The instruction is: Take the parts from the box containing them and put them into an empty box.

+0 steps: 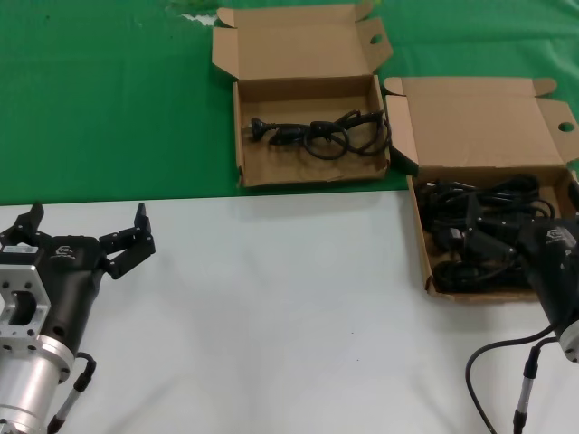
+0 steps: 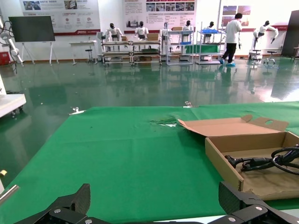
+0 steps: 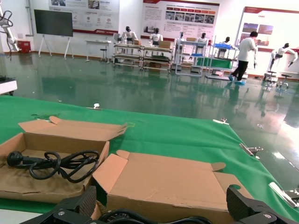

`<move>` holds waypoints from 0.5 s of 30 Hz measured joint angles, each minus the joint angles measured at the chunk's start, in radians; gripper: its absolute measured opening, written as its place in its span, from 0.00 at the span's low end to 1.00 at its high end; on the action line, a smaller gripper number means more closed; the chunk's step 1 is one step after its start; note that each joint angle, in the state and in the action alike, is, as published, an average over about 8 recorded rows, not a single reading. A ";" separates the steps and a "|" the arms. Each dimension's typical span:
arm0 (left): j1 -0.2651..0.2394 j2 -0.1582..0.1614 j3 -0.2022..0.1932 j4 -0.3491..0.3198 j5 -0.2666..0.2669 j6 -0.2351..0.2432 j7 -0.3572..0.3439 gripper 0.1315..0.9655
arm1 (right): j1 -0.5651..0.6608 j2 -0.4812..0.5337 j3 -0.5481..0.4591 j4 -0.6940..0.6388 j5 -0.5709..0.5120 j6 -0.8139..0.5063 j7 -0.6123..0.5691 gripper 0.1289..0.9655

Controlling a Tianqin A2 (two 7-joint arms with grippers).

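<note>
The wide cardboard box [image 1: 421, 237] at the right is full of black power cords [image 1: 479, 203]. My right gripper [image 1: 484, 246] hangs just over these cords, open, with nothing between the fingers. Its wrist view shows the open gripper [image 3: 163, 211] above cord loops [image 3: 126, 217], facing the box's lid [image 3: 173, 182]. The squarer box [image 1: 241, 136] at the back middle holds one cord [image 1: 317, 136], also seen in the left wrist view [image 2: 261, 162] and the right wrist view [image 3: 56, 163]. My left gripper [image 1: 86, 237] is open and empty over the white table at the near left.
A green cloth [image 1: 109, 99] covers the far half of the table, and the squarer box stands on it. The near half is white tabletop [image 1: 289, 307]. Both box lids stand open toward the far side. The right arm's cable [image 1: 488, 362] loops over the table.
</note>
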 joint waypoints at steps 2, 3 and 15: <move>0.000 0.000 0.000 0.000 0.000 0.000 0.000 1.00 | 0.000 0.000 0.000 0.000 0.000 0.000 0.000 1.00; 0.000 0.000 0.000 0.000 0.000 0.000 0.000 1.00 | 0.000 0.000 0.000 0.000 0.000 0.000 0.000 1.00; 0.000 0.000 0.000 0.000 0.000 0.000 0.000 1.00 | 0.000 0.000 0.000 0.000 0.000 0.000 0.000 1.00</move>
